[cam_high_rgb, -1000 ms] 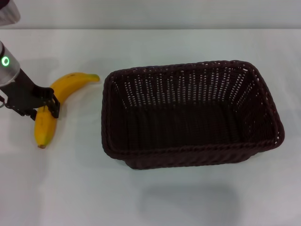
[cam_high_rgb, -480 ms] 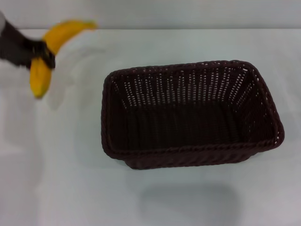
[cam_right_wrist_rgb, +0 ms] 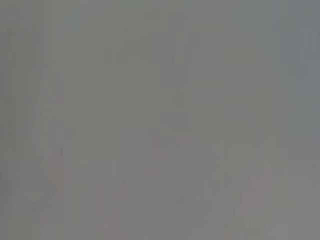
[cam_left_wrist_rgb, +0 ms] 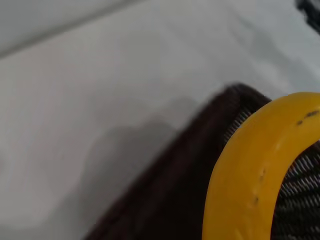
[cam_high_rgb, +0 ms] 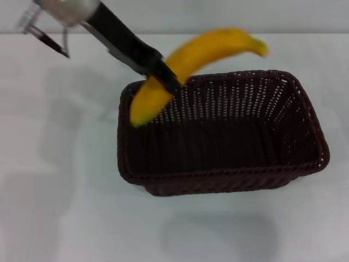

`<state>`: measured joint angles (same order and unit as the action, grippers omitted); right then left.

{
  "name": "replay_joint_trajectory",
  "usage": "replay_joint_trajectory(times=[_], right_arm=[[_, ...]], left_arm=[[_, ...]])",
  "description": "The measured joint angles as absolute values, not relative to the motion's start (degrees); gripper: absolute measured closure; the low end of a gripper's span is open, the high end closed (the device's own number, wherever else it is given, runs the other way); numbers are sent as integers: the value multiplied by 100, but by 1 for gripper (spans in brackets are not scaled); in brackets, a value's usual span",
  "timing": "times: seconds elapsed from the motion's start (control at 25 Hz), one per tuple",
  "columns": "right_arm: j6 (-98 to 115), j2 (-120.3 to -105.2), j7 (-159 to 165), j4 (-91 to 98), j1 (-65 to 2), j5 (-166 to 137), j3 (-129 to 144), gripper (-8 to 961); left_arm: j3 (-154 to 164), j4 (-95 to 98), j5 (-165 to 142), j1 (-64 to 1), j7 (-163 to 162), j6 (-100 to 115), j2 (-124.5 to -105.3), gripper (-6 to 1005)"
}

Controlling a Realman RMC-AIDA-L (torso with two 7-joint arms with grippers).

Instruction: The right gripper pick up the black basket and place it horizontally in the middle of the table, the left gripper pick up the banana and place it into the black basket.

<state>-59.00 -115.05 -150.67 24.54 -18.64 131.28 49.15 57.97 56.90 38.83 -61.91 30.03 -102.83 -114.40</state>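
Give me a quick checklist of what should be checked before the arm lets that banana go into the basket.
1. Grip: the black left gripper has its jaws clamped on the curved yellow banana: ok.
2. Banana clear of the table: lifted: ok.
3. Banana over the dark woven wicker basket: only partly, above its far-left rim: not ok yet.
4. Basket lying horizontally mid-table on the white tabletop: ok.
5. Basket interior free: nothing inside: ok.
6. Right gripper out of the way: not in the head view: cannot tell.
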Motion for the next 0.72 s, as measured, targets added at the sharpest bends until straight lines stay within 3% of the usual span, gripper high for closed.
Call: replay_joint_trajectory(times=[0.2,0.4,0.6,0.72], right_arm=[[-6019,-11502,-14898,2452,-1825,13114,4915,387],[-6251,-11494,-14787,2452,-1719,13119,4910,385],[-6292,-11462,-14355,2699,-1486,13072,4921,382],[-6316,-11457,-14156,2892,-1326,13062,4939,380]], left_arm=[[5931,5681,3935,-6145,3099,-9909,-11737,415],[6055,5665,3904,-5988,3435,-9492,-11825,391],[6166,6126,4039,-5517,3889,-8837,-11903,172],[6303,6694,4431,-4771,4147,-8084,-11909,156]])
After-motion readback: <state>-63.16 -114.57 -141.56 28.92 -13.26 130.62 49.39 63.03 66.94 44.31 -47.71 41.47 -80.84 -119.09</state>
